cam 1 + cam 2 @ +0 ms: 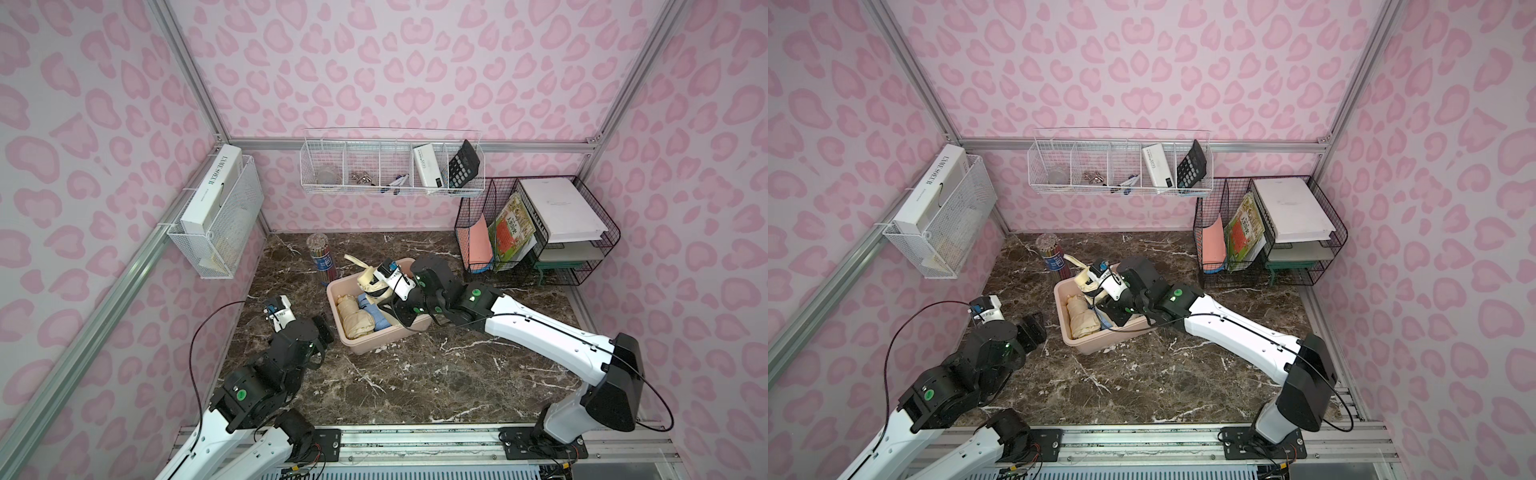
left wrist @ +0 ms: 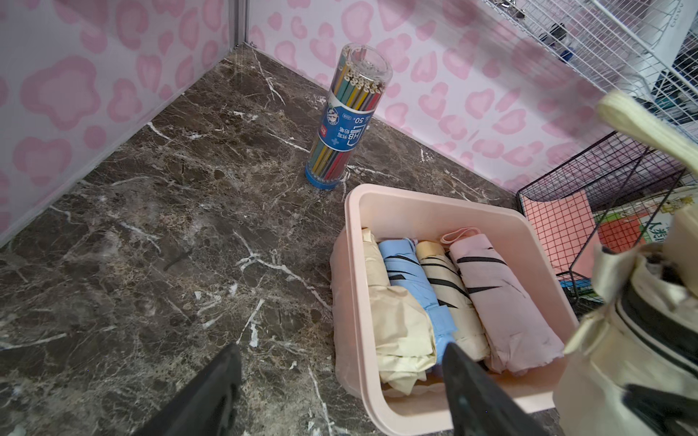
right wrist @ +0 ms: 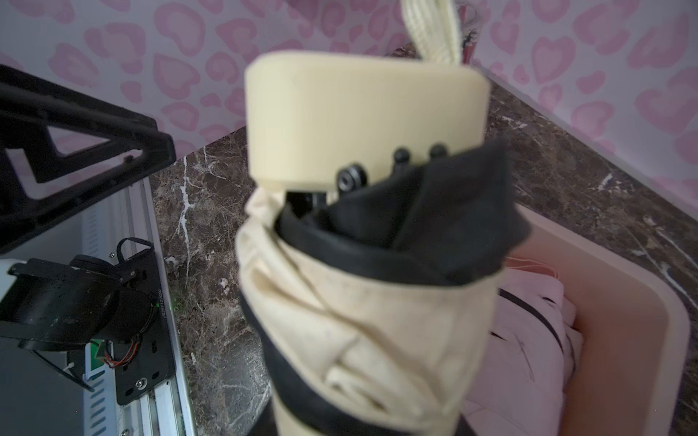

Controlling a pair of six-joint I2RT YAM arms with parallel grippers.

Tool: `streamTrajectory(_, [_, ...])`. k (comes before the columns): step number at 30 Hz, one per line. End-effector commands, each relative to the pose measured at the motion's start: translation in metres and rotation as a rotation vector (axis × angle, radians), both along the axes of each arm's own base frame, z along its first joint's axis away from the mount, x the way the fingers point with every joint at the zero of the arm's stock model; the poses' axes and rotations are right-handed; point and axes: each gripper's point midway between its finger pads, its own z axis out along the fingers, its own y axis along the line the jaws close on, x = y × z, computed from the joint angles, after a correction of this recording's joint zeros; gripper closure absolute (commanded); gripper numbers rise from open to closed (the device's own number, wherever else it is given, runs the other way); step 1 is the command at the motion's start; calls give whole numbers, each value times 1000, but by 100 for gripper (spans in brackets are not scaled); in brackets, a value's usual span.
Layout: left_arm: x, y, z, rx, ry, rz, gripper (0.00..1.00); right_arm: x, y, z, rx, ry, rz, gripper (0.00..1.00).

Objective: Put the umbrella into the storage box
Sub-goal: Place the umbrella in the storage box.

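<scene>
Marble tabletop (image 1: 436, 374) — cream umbrella (image 1: 369, 281) held at storage box (image 1: 360, 347).

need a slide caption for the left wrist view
Storage box holding four folded umbrellas, pencil tube standing nearby.

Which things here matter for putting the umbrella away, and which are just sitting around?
For the job: cream umbrella, storage box, folded umbrellas already inside it.
Just lying about: pencil tube, white wire basket, calculator, black wire file rack.
</scene>
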Motion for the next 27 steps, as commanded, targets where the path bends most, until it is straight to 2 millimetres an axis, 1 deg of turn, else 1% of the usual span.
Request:
streamTrajectory(1, [0, 2, -2, 3, 9, 19, 17, 8, 3, -8, -30, 86, -79, 88])
streamTrajectory(4, [1, 2, -4, 4, 15, 21, 16, 17, 10, -17, -70, 119, -103, 88])
streamTrajectory(7, [1, 1, -6, 5, 24, 21, 16, 29, 13, -26, -103, 135, -162, 88])
streamTrajectory(11, [0, 2, -9, -1, 31, 33, 17, 51, 14, -44, -149, 168, -258, 88])
streamTrajectory(14, [0, 2, -8, -3, 31, 32, 17, 61, 14, -58, -197, 208, -307, 88])
streamTrajectory(20, [0, 1, -8, -5, 33, 25, 16, 68, 14, -81, -240, 241, -355, 86])
streamTrajectory(25, [0, 0, -11, -8, 42, 24, 16, 71, 9, -97, -279, 241, -380, 82])
streamTrajectory(27, [0, -1, -13, 1, 50, 17, 16, 71, 7, -103, -293, 241, -388, 78])
